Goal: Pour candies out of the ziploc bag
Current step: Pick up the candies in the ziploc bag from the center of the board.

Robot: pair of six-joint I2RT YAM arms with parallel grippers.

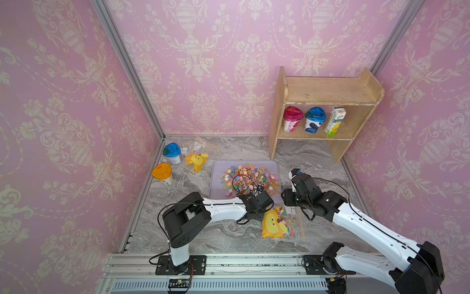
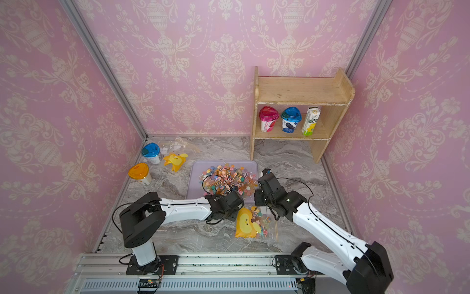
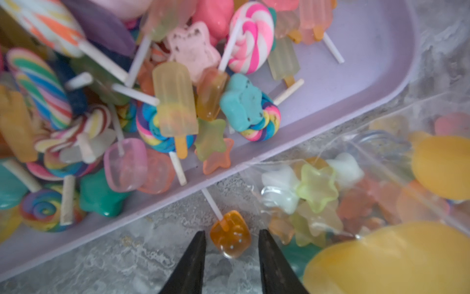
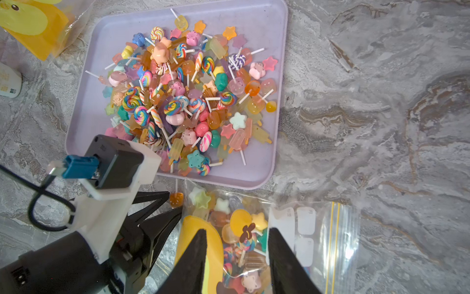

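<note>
Left wrist view: left jaws, part open and empty, straddle a stray orange lollipop (image 3: 230,238) on the bench (image 3: 127,254), its stick pointing at the tray (image 3: 356,63). Right jaws hang likewise open above the bag (image 4: 330,229) just beside, candies (image 4: 259,221) left inside.

marble table (image 1: 203,241) | tray (image 1: 218,168), ziploc bag (image 1: 273,225) (lying flat), shelf (image 1: 330,91), cups (image 1: 171,152)

walls: pink wallpaper (image 1: 216,63) with cream floral swirls, on all three sides
floor: grey marble-look surface (image 1: 216,239)
furniture: little wooden shelf (image 1: 328,91) in the surface's far right corner
</note>
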